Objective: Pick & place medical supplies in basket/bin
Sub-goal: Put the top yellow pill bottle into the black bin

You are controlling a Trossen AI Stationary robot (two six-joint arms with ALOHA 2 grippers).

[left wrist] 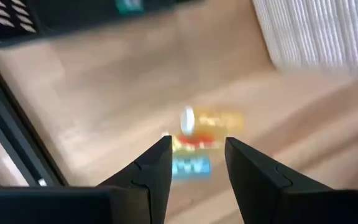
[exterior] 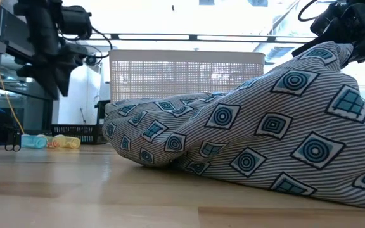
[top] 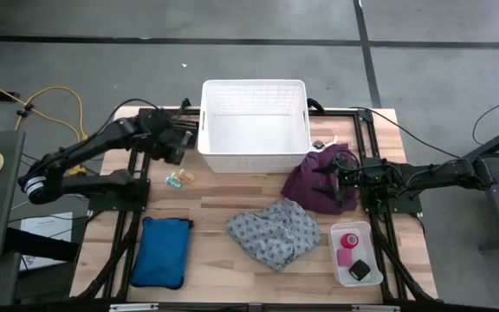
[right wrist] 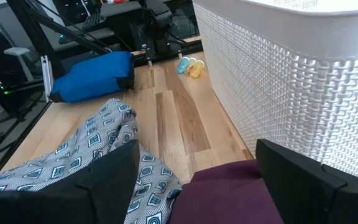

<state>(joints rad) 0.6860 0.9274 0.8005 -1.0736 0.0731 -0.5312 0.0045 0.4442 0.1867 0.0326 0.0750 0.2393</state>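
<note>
Basket (top: 254, 87) empty; nothing placed yet.
We find left claw (top: 178, 156) released above bottles (top: 179, 179); right claw (top: 329, 182) released over purple cloth (top: 306, 184).

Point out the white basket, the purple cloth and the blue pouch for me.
white basket (top: 254, 159): high view, on its near wall.
purple cloth (top: 306, 185): high view, on its bare left part beside the right pincer.
blue pouch (top: 161, 251): high view, on its middle.

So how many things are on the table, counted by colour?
Purple: 1, crumpled purple cloth
Grey: 1, grey patterned cloth
Blue: 1, flat blue pouch
Pink: 1, pink tape roll
Black: 1, small black block
White: 1, white plastic basket
Total: more than 6, with the small bottles and the clear tray
</note>
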